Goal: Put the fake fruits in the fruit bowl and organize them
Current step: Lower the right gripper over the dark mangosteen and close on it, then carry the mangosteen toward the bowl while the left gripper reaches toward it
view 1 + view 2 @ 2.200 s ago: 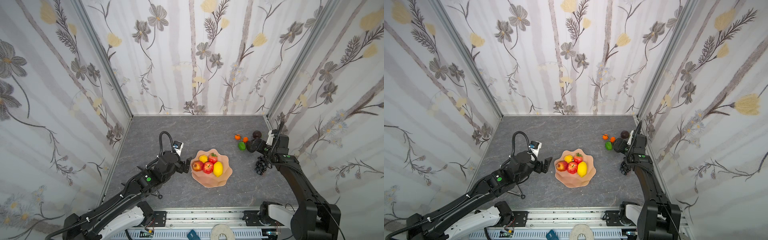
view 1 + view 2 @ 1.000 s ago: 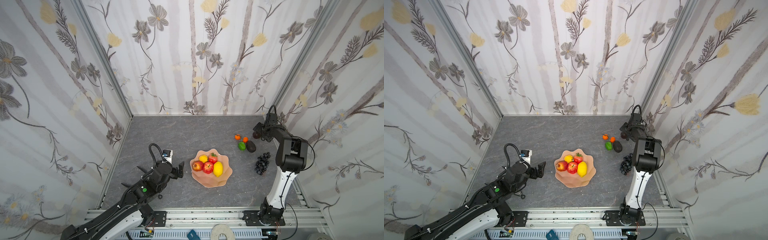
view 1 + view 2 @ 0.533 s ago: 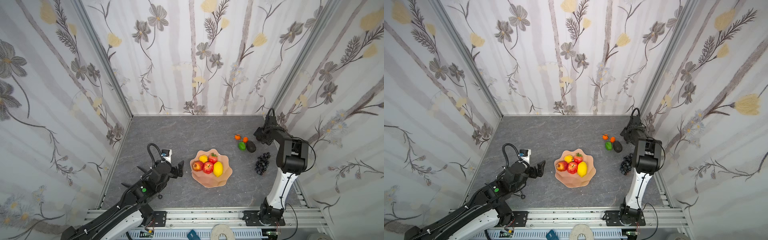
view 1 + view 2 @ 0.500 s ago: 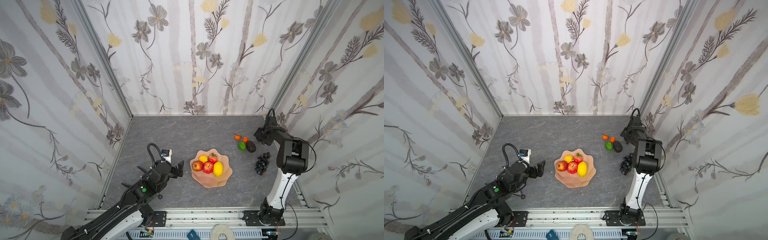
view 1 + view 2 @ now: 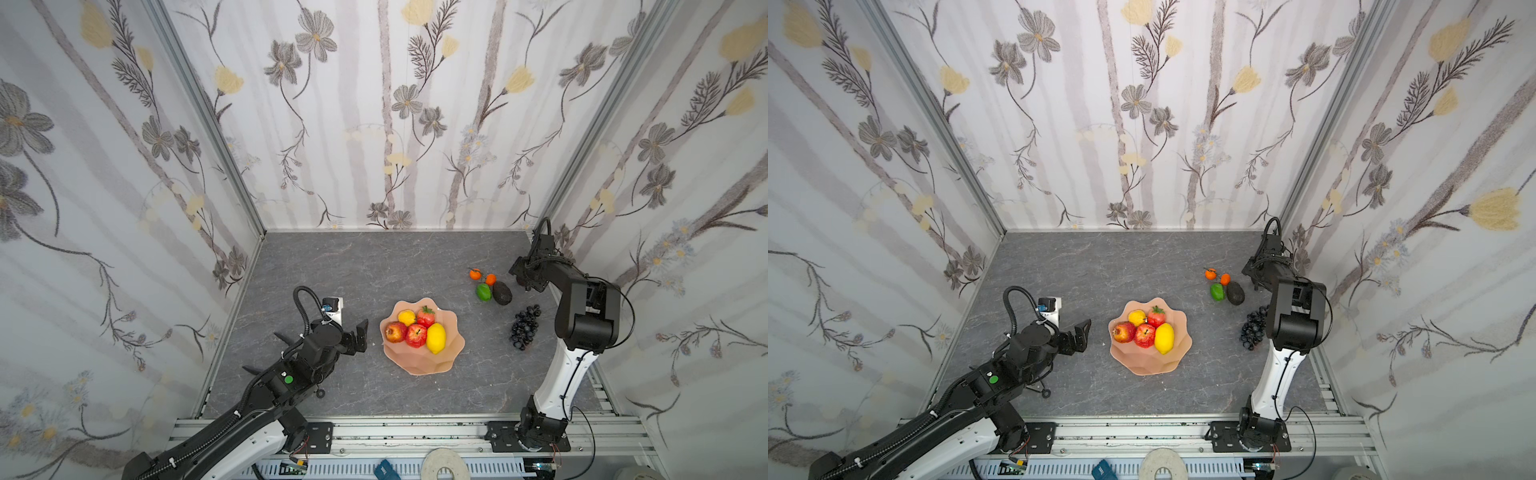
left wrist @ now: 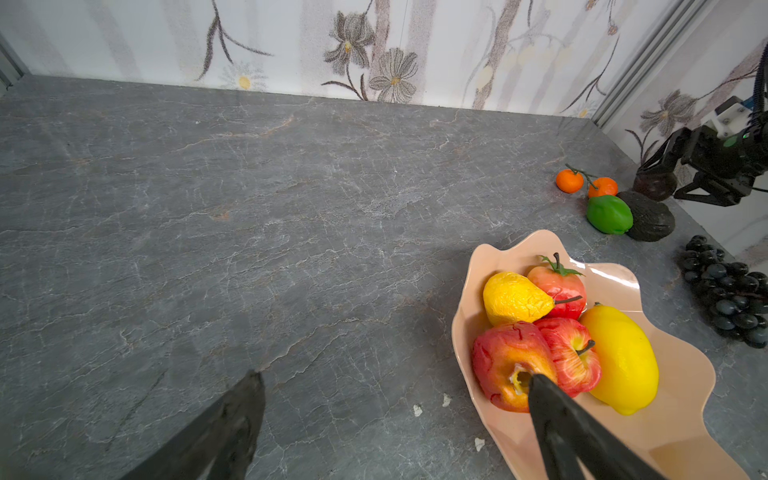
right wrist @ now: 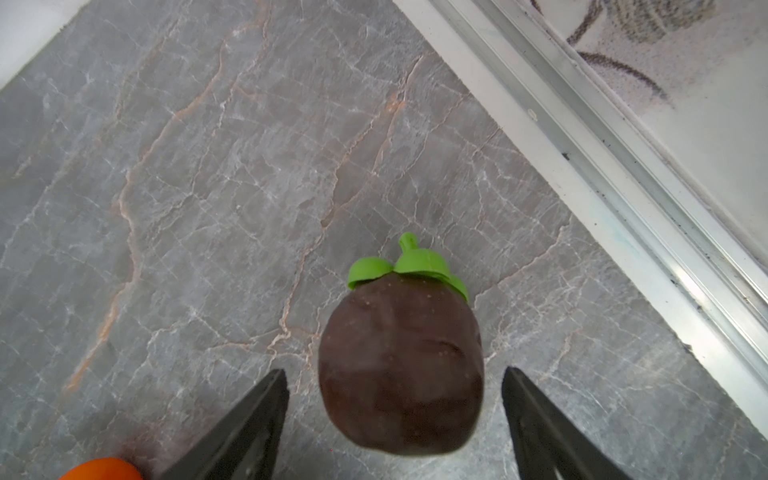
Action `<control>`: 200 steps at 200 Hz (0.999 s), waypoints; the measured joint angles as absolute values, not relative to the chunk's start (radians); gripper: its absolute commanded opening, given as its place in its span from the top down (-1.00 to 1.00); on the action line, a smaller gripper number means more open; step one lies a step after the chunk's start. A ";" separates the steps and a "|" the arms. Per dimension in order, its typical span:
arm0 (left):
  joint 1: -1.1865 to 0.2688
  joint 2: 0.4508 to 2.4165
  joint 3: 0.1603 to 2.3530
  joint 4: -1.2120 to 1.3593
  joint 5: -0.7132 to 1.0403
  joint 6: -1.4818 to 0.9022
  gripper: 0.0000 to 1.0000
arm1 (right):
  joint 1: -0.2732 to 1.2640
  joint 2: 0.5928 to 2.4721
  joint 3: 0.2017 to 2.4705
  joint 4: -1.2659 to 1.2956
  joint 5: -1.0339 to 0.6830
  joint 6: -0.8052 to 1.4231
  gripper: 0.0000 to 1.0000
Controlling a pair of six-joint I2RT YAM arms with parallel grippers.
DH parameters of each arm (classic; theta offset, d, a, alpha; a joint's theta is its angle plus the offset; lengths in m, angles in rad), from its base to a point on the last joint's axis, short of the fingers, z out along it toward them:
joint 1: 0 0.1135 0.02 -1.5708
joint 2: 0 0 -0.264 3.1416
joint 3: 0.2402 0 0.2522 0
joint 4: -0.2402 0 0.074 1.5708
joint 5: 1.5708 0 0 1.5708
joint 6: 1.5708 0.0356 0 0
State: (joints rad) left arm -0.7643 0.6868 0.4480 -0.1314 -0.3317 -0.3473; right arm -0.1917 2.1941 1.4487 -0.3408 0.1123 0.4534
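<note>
The peach fruit bowl [image 5: 419, 366] holds a pear [image 5: 406, 317], a tomato [image 5: 425, 316], two red apples [image 5: 395, 332] and a lemon [image 5: 435, 337]. Right of it on the table lie two oranges [image 5: 475, 274], a lime [image 5: 483, 291], an avocado [image 5: 502, 293] and a grape bunch [image 5: 524, 326]. My right gripper [image 7: 393, 371] is open at the far right wall. A dark brown round fruit with a green cap [image 7: 401, 365] sits between its fingers, with a gap on each side. My left gripper [image 5: 360, 334] hangs open and empty just left of the bowl.
An aluminium rail [image 7: 615, 174] at the foot of the right wall runs close beside the dark fruit. Small white flecks [image 6: 417, 410] lie on the grey stone tabletop [image 5: 353, 270] by the bowl's left rim.
The right arm swung from the avocado to the far right corner, and its jaws have narrowed around the dark round fruit. The left arm drew back from the bowl and now holds still.
</note>
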 measured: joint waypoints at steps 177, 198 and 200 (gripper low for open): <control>-0.764 0.611 0.475 -0.150 -0.318 -0.371 -1.00 | -0.192 2.221 1.492 -0.367 0.137 0.405 -0.03; -0.764 0.609 0.475 -0.156 -0.320 -0.374 -1.00 | -0.179 2.183 1.446 -0.353 0.130 0.398 -0.04; -0.764 0.609 0.475 -0.156 -0.321 -0.374 -1.00 | -0.176 2.178 1.442 -0.353 0.130 0.397 -0.04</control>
